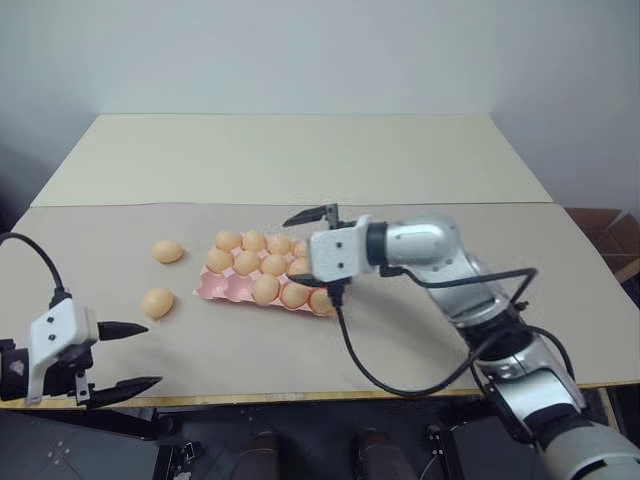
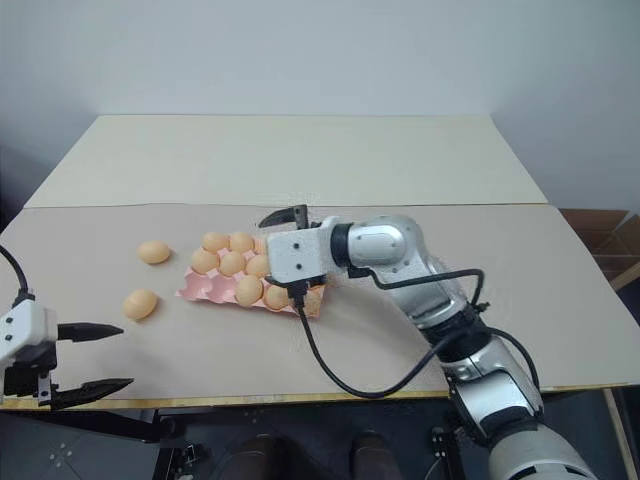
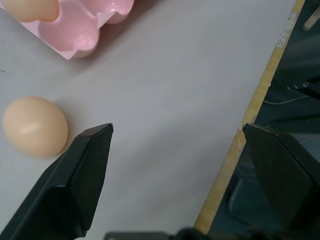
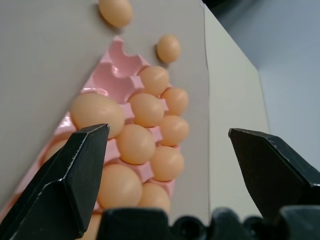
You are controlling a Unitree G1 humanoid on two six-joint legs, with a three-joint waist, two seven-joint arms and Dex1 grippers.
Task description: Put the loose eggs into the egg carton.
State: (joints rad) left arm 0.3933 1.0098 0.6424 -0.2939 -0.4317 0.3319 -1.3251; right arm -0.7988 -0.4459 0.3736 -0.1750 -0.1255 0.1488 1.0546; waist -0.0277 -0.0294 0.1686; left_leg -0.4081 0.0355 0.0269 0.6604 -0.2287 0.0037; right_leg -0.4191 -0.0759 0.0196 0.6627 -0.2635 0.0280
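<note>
Nearest the camera, at the table's [image 1: 300, 160] front left edge, the left gripper [image 1: 128, 355] hovers with its two black fingers spread wide and nothing between them. It points toward the pink egg carton [image 1: 212, 288] and touches nothing.

Just ahead of that gripper, left of the carton, lie two loose eggs on the bare tabletop. The nearer egg [image 1: 157, 302] sits just beside the carton's front left corner, close to the left gripper's upper fingertip [image 3: 102, 135] but apart from it. The farther egg [image 1: 168, 251] lies left of the carton's back left corner.

These eggs look light, smooth and rounded, so they would likely roll or slip, and a hard squeeze could crack them. A sensible hold is across the egg's middle, one finger on each side, closed gently.

The carton lies flat near the table's centre, most of its cups already holding eggs. At least two cups at its left end stand empty, as the right wrist view shows.

Over the carton's right end hangs the right gripper [image 1: 308, 247], pointing left. Its fingers stand wide apart and hold nothing, with the filled cups below them.
</note>
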